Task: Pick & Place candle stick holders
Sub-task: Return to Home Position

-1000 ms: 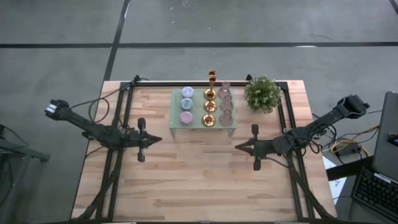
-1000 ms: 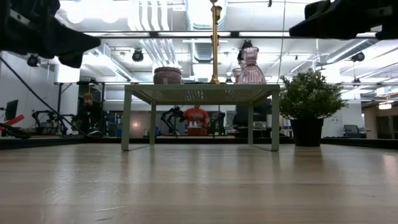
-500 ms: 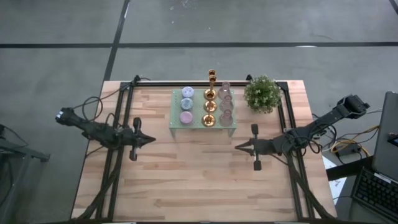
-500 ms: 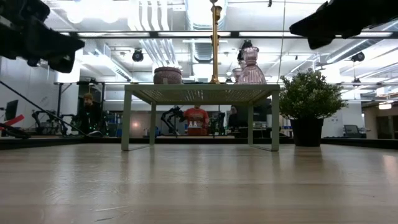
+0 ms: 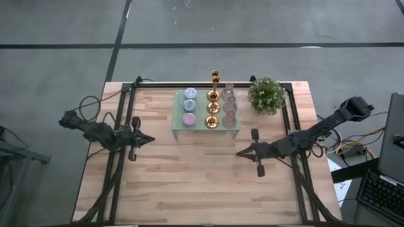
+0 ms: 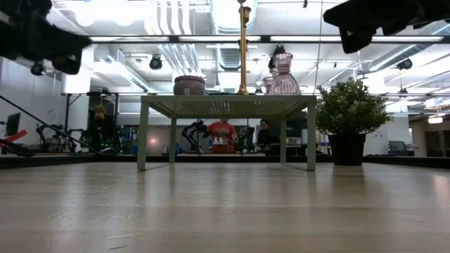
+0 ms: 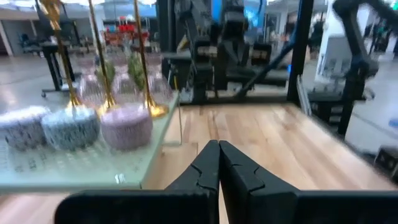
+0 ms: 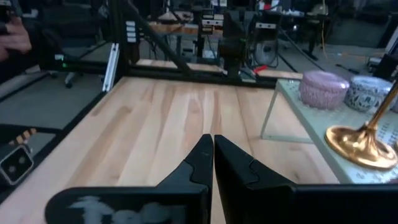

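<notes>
Candle stick holders [image 5: 213,108] stood in one row on the shelf [image 5: 179,127] at twelve o'clock on the table [image 5: 189,183]. Left gripper [image 5: 150,139] at nine and right gripper [image 5: 238,152] at three hung closed and empty. Placing looked finished, so only parking both arms remained.

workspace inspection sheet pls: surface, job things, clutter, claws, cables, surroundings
surface: wooden table, bare in front of the pale green shelf
job's things: gold candle stick holders upright in one row on the shelf
clutter: pastel candles, pink glass pieces, both on the shelf; potted plant beside it
grippers: left claw and right claw shut, empty, over bare table
cables: loops by the left arm; bundle off the right edge
surroundings: keyboard at right; people behind the table
</notes>
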`<state>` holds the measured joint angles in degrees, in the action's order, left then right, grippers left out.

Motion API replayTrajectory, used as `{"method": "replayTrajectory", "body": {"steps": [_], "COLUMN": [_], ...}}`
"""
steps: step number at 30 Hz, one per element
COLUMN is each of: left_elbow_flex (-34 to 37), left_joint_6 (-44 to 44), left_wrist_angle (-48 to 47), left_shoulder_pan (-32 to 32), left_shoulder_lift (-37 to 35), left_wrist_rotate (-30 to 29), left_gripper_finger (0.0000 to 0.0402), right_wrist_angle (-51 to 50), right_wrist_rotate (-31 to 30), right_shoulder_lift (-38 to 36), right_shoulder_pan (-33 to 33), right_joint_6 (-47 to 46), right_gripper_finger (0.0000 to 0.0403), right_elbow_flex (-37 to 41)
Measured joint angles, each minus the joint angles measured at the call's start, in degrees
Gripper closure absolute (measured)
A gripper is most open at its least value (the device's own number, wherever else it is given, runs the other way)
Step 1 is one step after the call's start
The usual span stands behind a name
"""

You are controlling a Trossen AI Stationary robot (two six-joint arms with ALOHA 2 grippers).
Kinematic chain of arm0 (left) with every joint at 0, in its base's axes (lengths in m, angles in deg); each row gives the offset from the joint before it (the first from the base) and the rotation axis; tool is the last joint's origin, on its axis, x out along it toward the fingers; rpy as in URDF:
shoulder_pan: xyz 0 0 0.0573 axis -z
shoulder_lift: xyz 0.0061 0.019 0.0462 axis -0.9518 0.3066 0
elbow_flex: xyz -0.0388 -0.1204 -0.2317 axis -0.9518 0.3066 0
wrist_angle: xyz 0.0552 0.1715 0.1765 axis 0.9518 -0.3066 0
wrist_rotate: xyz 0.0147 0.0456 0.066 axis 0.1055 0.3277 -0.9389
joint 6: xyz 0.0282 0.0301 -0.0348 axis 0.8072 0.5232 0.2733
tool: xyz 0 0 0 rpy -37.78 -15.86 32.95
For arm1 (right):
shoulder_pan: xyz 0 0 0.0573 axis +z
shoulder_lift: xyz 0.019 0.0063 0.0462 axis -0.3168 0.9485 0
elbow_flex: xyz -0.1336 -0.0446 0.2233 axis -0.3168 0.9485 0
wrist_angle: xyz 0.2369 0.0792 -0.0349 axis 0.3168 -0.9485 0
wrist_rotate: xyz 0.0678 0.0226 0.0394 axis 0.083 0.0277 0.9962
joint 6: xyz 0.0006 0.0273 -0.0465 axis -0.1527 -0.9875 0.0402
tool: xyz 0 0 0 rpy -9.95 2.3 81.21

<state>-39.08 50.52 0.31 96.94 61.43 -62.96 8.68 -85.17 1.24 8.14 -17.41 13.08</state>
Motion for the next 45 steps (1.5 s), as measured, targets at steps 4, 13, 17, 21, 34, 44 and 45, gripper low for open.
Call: {"method": "replayTrajectory", "body": {"steps": [4,13,17,21,34,44,45], "left_elbow_flex": [-0.08,3.93,4.04,3.64,3.68,3.72,3.72], "left_joint_6": [0.13,-1.70,-1.49,-0.05,-1.39,-0.62,-0.59], "left_wrist_angle": [0.19,1.13,1.33,-0.36,-0.66,-0.41,-0.28], "left_shoulder_pan": [0.00,-0.04,-0.02,-0.02,0.00,0.01,0.00], "left_shoulder_lift": [-0.02,-0.04,-0.02,-0.04,-0.02,-0.02,-0.02], "left_wrist_rotate": [1.19,1.40,1.45,-1.31,-1.24,1.89,1.96], "left_gripper_finger": [0.0392,0.0392,0.0392,0.0392,0.0392,0.0392,0.0392], "right_wrist_angle": [3.17,5.85,3.83,-3.01,-19.71,-21.20,-21.62], "right_wrist_rotate": [-0.09,-0.07,0.21,0.39,0.58,2.97,3.18], "right_shoulder_lift": [2.45,9.00,5.46,-1.38,-30.11,-50.88,-52.21], "right_shoulder_pan": [-0.02,-0.37,-1.07,-1.39,-1.40,-1.44,-1.44], "right_joint_6": [0.21,0.60,0.70,1.12,0.87,-1.83,-2.10], "right_gripper_finger": [0.0394,0.0395,0.0395,0.0395,0.0395,0.0395,0.0395], "right_elbow_flex": [0.00,0.00,0.06,0.05,5.81,16.48,17.50]}}
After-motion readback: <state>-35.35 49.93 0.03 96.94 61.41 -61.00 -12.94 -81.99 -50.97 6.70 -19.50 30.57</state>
